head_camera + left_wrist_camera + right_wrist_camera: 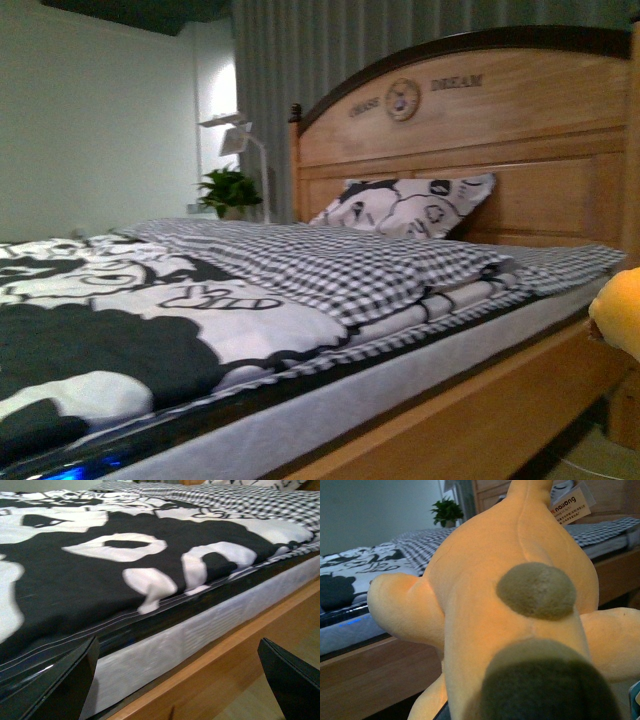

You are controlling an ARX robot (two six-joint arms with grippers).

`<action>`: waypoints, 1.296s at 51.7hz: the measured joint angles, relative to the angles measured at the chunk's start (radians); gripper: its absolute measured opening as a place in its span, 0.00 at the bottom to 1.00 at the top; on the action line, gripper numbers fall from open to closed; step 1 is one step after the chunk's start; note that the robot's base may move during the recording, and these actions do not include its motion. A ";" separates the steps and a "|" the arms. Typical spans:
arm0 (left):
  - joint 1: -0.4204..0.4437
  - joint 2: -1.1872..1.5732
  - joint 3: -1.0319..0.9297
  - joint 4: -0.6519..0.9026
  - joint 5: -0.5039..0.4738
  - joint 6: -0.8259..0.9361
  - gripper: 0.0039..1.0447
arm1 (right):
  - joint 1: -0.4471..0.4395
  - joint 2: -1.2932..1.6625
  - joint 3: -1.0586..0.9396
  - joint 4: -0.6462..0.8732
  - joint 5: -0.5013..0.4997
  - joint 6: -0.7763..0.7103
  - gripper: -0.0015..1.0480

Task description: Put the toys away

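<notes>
I judge the step in hand to be the carry: the plush (510, 580) is up off any surface, out past the side rail of the bed (480, 410) toward its headboard end, about level with the mattress edge. In the front view only an orange bulge of it shows beside the bed. My right wrist camera is nearly filled by it: a rounded yellow-orange body, a stubby limb on either side, a grey-brown patch and a paper tag (570, 507) at its far end.

I cannot tell how my right pincer stands. Its tips are hidden under the plush, and the dark blur at the near edge of that view is too soft to name. Since the plush hangs in the air just in front of that wrist, I take it to be gripped, but that is a guess.

My left pincer (178, 641) has its fingers (65, 685) spread wide with nothing between them. It sits low beside the bed, facing the mattress edge toward the headboard end.

As for containers, I see no box, basket or bin in any view, so nothing can be said about contents. On the bed lie a black-and-white quilt (150, 300), a checked cover and a pillow (410, 205) against the headboard.

The next move calls for a destination. If the bed is the place, I should lift the plush clear of the rail, carry it in over the checked cover near the pillow, and part the tips only once it rests there
</notes>
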 joint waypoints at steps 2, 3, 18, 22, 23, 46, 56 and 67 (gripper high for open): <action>0.000 0.000 0.000 0.000 0.001 0.000 0.94 | 0.000 0.000 0.000 0.000 0.001 0.000 0.10; 0.000 0.000 0.000 0.000 0.002 0.000 0.94 | 0.000 0.000 0.000 0.000 0.002 0.000 0.10; 0.000 0.000 0.000 0.000 -0.002 0.000 0.94 | 0.000 0.000 0.000 0.000 -0.002 0.000 0.10; 0.000 0.000 0.000 0.000 0.000 0.000 0.94 | 0.000 0.000 0.000 0.000 -0.002 0.000 0.10; 0.000 0.000 0.000 0.000 0.000 0.000 0.94 | 0.000 0.000 0.000 0.000 -0.002 0.000 0.10; 0.001 0.000 0.000 -0.002 0.001 0.000 0.94 | 0.000 -0.002 0.000 0.000 -0.002 -0.002 0.10; 0.000 0.000 0.000 -0.002 0.005 0.000 0.94 | -0.002 -0.002 0.000 0.000 0.010 -0.002 0.10; 0.000 0.000 0.000 -0.002 0.000 0.000 0.94 | 0.000 -0.002 0.000 0.000 -0.006 -0.002 0.10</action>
